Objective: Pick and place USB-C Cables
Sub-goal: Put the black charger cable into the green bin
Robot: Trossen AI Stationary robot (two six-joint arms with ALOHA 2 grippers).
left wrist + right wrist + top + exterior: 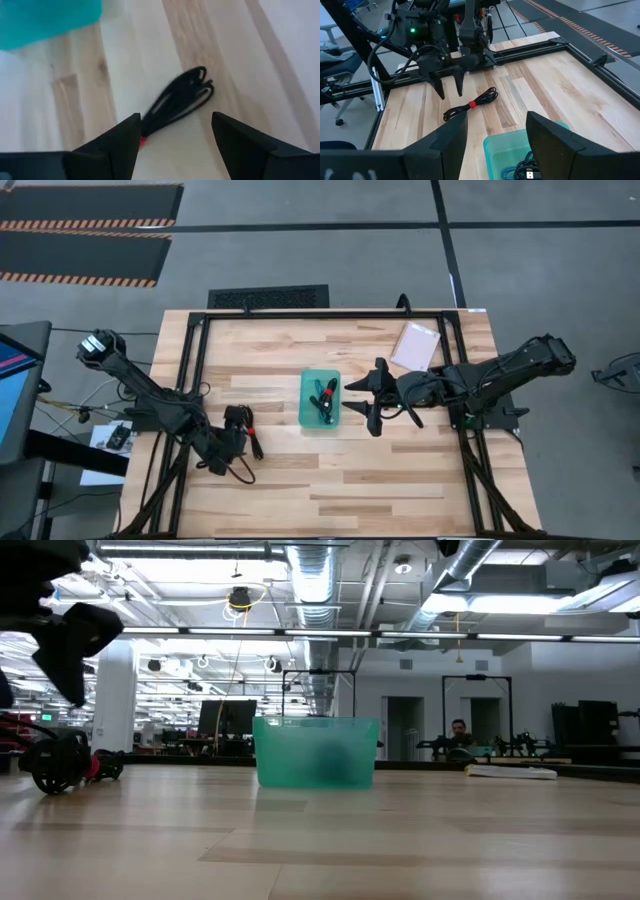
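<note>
One black USB-C cable point(182, 97), bundled with a red tie point(471, 104), lies flat on the wood left of the teal tray point(307, 408). My left gripper point(175, 135) is open and hovers above the cable, fingers pointing down and touching nothing; the low view shows it point(75, 655) well clear of the cable point(58, 760). More cables point(324, 397), black and teal-blue, lie inside the tray. My right gripper point(366, 402) is open and empty just right of the tray, fingers pointing toward the table's left.
A pale flat pad point(415, 345) lies near the table's far right corner. A black metal frame point(300, 315) runs round the table's far part. Bare wood stretches across the near half of the table point(340, 490). A person point(458, 730) shows far behind in the room.
</note>
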